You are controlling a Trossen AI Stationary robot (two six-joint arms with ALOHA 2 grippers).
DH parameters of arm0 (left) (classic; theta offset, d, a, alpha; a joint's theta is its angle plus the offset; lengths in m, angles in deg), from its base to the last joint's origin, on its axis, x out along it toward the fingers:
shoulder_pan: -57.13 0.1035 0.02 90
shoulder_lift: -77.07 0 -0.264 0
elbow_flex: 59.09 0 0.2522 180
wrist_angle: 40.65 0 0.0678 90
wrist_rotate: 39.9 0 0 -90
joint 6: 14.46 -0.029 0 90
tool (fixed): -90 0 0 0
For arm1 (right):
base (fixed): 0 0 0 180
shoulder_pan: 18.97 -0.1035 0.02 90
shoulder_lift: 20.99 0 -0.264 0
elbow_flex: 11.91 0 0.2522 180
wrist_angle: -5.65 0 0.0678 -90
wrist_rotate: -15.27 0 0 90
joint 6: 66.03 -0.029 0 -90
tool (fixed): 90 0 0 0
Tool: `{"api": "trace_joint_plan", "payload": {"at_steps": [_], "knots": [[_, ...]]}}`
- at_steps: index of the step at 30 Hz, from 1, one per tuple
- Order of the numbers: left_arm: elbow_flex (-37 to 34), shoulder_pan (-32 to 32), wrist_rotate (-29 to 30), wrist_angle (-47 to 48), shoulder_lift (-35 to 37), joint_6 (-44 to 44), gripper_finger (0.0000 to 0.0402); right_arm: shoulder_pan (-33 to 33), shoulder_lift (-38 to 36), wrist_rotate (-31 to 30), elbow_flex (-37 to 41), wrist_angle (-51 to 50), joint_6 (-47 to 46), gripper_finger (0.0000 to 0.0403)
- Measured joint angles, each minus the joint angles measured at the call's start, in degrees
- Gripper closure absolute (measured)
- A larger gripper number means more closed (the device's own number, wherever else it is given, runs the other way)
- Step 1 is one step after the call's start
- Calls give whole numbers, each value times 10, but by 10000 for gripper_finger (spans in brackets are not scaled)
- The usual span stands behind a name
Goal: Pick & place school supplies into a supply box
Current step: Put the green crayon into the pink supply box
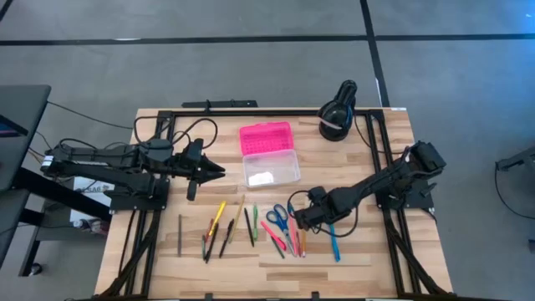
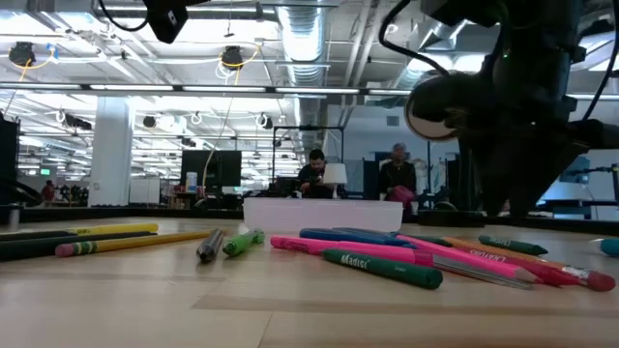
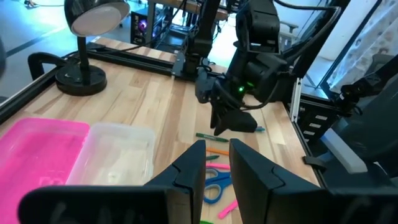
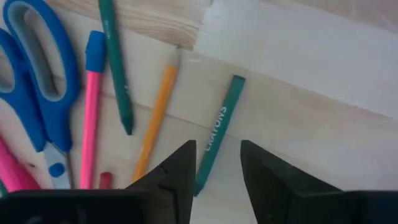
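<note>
While the right gripper (image 4: 217,168) hangs low with fingers apart, empty, over a teal pencil (image 4: 219,127) marked "CRAYONS", the pens lie near blue scissors (image 4: 38,106), a green one (image 2: 382,267) reading "Madisi"; supply box (image 1: 269,165) stands beyond; left gripper (image 1: 219,171), slightly parted, grasps nothing

A light wooden table (image 1: 150,267) stood on a grey floor (image 1: 251,67) crossed by dark lines. Beyond lay an open hall with ceiling lights (image 2: 232,58), exposed ducts, and two seated people (image 2: 314,174).
</note>
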Motion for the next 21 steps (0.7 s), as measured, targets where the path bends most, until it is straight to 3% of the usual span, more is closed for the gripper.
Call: {"api": "trace_joint_plan", "payload": {"at_steps": [21], "knots": [[0,0,30,8,0,-3,336,13,21,32,21,44,12,290]]}}
